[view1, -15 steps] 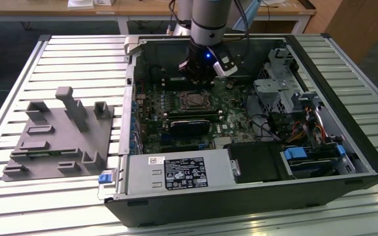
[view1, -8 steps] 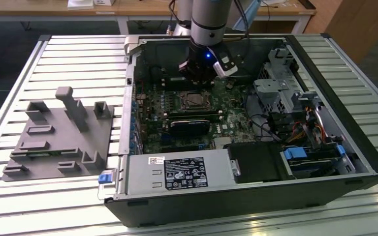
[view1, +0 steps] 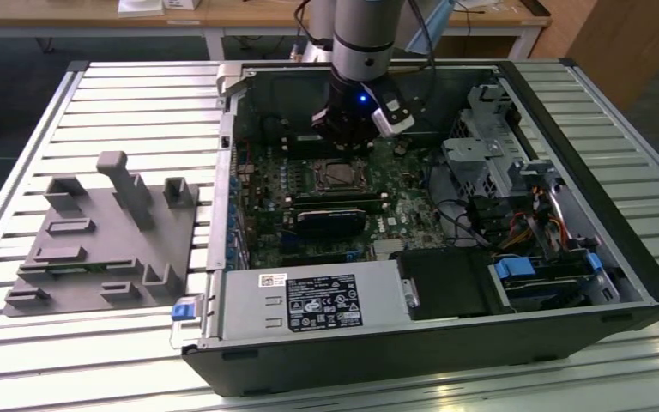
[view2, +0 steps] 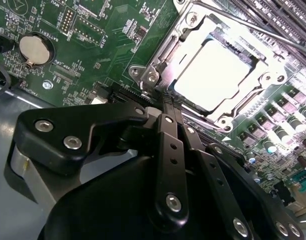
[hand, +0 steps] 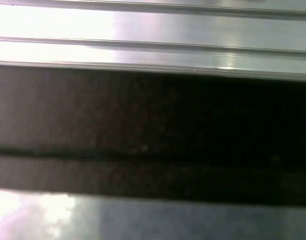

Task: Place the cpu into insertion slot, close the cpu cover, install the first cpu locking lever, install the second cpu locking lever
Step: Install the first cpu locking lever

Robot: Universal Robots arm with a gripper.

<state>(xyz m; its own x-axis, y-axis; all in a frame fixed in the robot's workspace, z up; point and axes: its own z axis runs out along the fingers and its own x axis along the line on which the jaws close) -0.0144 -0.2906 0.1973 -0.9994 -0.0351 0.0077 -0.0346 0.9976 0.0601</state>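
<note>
Grey plastic fixture is sitting on the slatted table at the exterior view's left, well apart from the open case. Moving rightward, the green board is lying inside the case, and the arm is reaching down over its upper middle, with the gripper hanging just above the slot. Below the slot in that view a long black card is lying across the board. Further right, drive cages and cables are filling the case's side, and a black box is sitting near the bottom edge.

In the second wrist view a round coin cell is sitting on the board at one side. The gripper is showing its black fingers pressed together, their tips touching the near edge of the slot's metal rim, pinching nothing I can make out. The cpu is lying flat in the slot, glaring bright, with the cover lying down around it, its window framing the chip.

In the first wrist view pale metal slats are running above a dark band.
</note>
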